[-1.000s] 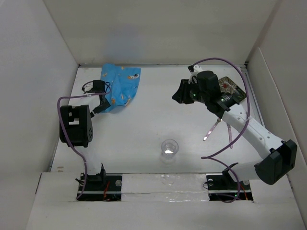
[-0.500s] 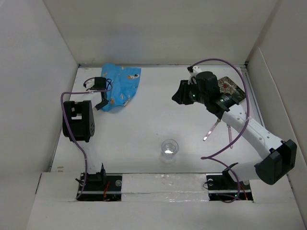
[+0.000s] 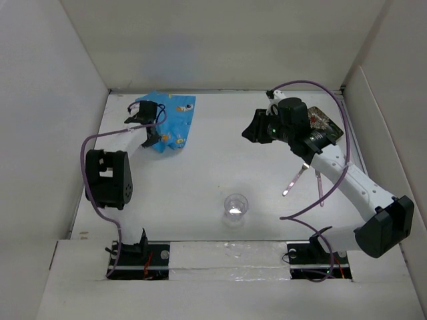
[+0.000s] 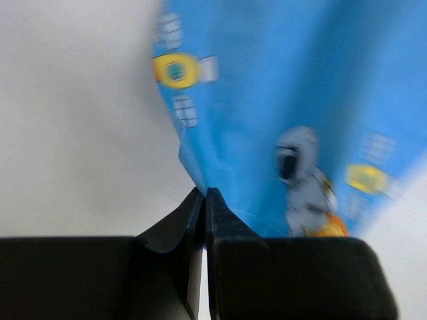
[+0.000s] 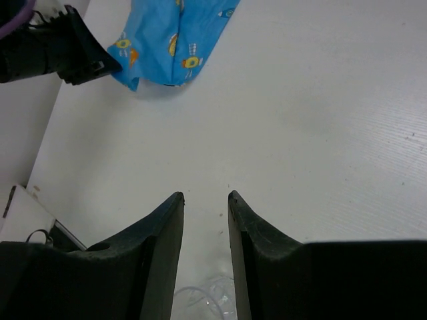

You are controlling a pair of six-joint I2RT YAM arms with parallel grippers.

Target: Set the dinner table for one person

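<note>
The white dinner table [image 3: 213, 163] carries a blue cartoon-print cloth mat [image 3: 172, 120] at its far left. My left gripper [image 3: 151, 124] sits at the mat's left edge, shut on the cloth. In the left wrist view the closed fingertips [image 4: 204, 194] pinch the edge of the blue mat [image 4: 280, 100]. My right gripper [image 3: 252, 128] hovers over the table's far middle, open and holding nothing. The right wrist view shows its parted gripper tips [image 5: 205, 195] above bare table, with the mat [image 5: 175, 37] and the left gripper [image 5: 70, 50] at the far left.
A clear plastic cup [image 3: 235, 205] stands in the near middle, also seen as a cup rim [image 5: 203, 303] under the right fingers. Two pink utensils [image 3: 294, 179] lie right of it. A dark patterned plate [image 3: 325, 124] sits at the far right. White walls enclose the table.
My left gripper moved away from me onto the mat's left edge and closed on it; the mat's left side has bunched. My right gripper shifted slightly and stays open.
</note>
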